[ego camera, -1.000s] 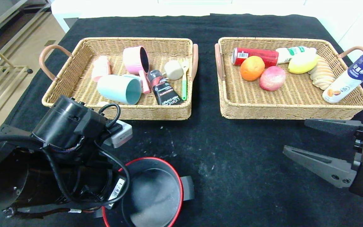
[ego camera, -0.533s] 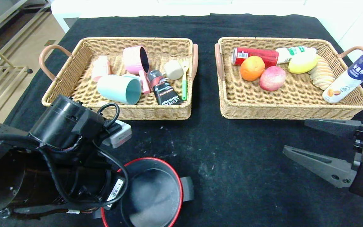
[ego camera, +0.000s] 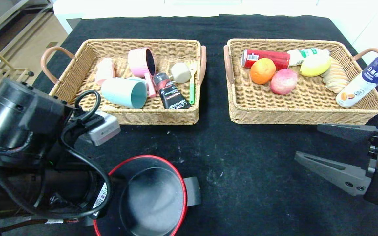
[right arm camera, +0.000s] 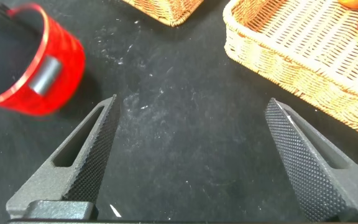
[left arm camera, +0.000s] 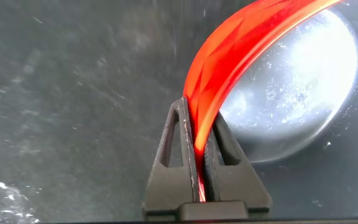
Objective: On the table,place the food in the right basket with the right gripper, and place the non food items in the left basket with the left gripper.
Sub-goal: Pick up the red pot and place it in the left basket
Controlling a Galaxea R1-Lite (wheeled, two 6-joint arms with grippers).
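Baskets look filled; only the red-rimmed black pot (ego camera: 153, 196) remains, its rim pinched by the left gripper (left arm camera: 201, 168); right gripper (right arm camera: 191, 162) idles spread.

pot (ego camera: 153, 196): red rim, dark inside
baskets (ego camera: 162, 116): tan weave, brown handles
cup (ego camera: 125, 92): mint
orange (ego camera: 262, 70): orange
cloth (ego camera: 241, 157): black

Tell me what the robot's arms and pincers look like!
Both are black. The left arm is chunky and round, with looping black cables, a small grey box and a white barcode sticker. The left pincer has slim fingers with triangle cut-outs. The right pincer has long wedge-shaped fingers with bumpy, textured pads.
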